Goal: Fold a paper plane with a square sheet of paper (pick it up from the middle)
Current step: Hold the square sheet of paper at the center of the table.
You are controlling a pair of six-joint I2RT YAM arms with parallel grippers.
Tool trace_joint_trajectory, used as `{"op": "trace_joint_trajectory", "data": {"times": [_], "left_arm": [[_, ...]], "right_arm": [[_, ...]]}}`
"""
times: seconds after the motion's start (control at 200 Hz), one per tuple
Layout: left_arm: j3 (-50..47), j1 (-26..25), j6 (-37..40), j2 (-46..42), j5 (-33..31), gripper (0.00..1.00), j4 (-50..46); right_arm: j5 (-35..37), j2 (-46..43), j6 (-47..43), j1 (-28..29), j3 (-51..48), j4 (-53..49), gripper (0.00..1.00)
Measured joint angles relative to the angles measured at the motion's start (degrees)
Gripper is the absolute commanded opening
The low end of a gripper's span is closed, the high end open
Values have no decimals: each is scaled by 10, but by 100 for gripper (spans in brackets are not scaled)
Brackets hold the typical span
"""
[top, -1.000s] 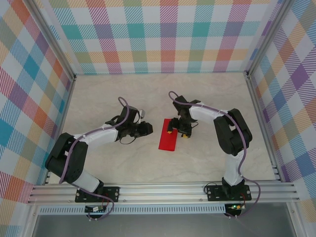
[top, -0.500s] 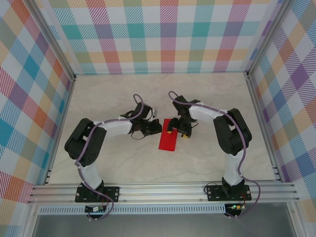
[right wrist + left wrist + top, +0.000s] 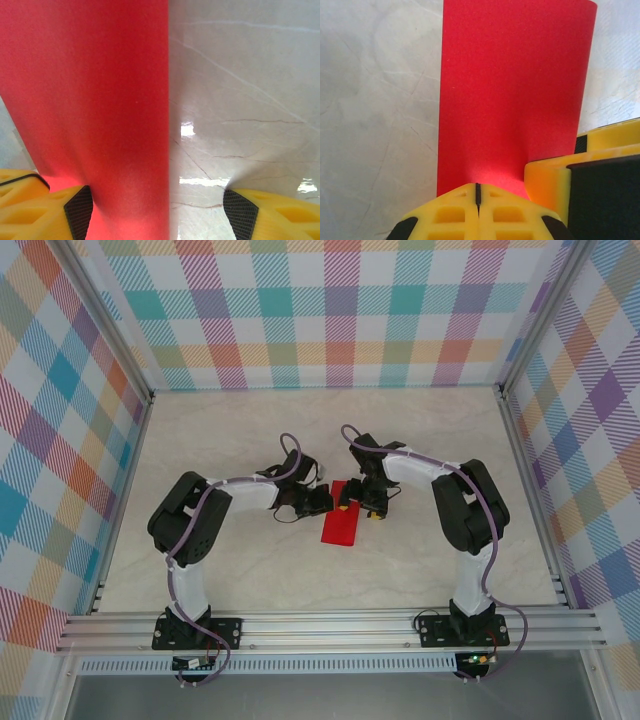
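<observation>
Change: left gripper (image 3: pixel 322 502) has swung in across the pale marbled table top (image 3: pixel 230 560) from well off to the left. It now sits at the left long edge of the thin bright red sheet of paper (image 3: pixel 340 525), and its yellow jaws, partly apart a second ago, have come together.
Unchanged: right gripper (image 3: pixel 370 506) and the paper have not shifted.
Meaning for the task: both arms now meet at the far end of the sheet, so pressing or starting a fold there looks like the step in hand. The sheet is a narrow oblong rather than a square, so it is probably already folded once. With no nose or wings showing, the plane seems far from made.
Left gripper state: pressed together, tips against the paper's near edge. Whether a layer is nipped between them cannot be told.
Right gripper state: spread wide, gripping nothing.
Paper relative to right gripper: on the table, one straight long edge running up between the fingers. One finger (image 3: pixel 45 210) is over red, the other (image 3: pixel 275 215) over bare table.
Paper relative to left gripper: stretching away from the tips, with a right-gripper finger (image 3: pixel 555 175) just beside them.
</observation>
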Motion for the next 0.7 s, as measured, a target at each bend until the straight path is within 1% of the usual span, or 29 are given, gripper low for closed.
{"op": "trace_joint_trajectory", "data": {"times": [0.145, 0.505, 0.64, 0.7], "left_arm": [[3, -4, 0, 13, -1, 0, 0], [3, -8, -2, 13, -12, 0, 1], [-1, -8, -2, 12, -12, 0, 10], [-3, -8, -2, 12, -12, 0, 12]], "right_arm": [[0, 0, 0, 0, 0, 0, 76], [-2, -4, 0, 0, 0, 2, 77], [7, -28, -5, -2, -19, 17, 78], [10, -52, -7, -10, -37, 29, 75]]}}
